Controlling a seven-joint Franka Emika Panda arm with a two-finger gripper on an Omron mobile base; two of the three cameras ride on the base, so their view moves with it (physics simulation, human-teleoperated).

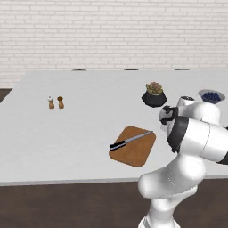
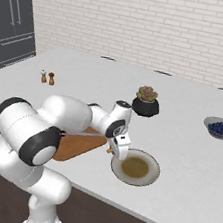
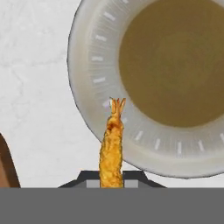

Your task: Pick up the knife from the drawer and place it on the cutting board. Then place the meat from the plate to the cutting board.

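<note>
The knife (image 1: pixel 131 140), black handle and silver blade, lies diagonally across the reddish-brown cutting board (image 1: pixel 135 151) on the white counter. My gripper (image 3: pixel 111 180) is shut on the meat (image 3: pixel 111 146), a golden fried shrimp that sticks out from between the fingers. It hangs above the near-left rim of the grey plate (image 3: pixel 87 83), whose brown centre holds nothing. In the right base view the gripper (image 2: pixel 118 153) sits between the cutting board (image 2: pixel 75 147) and the plate (image 2: pixel 149 180). A brown edge of the board (image 3: pixel 6 162) shows at the left of the hand view. The drawer is out of view.
A potted succulent (image 1: pixel 154 94) stands behind the board, and a bowl of blueberries (image 2: pixel 220 129) sits at the far right. Salt and pepper shakers (image 1: pixel 55 103) are at the left. A dark fridge (image 2: pixel 14 13) stands beyond the counter's left end.
</note>
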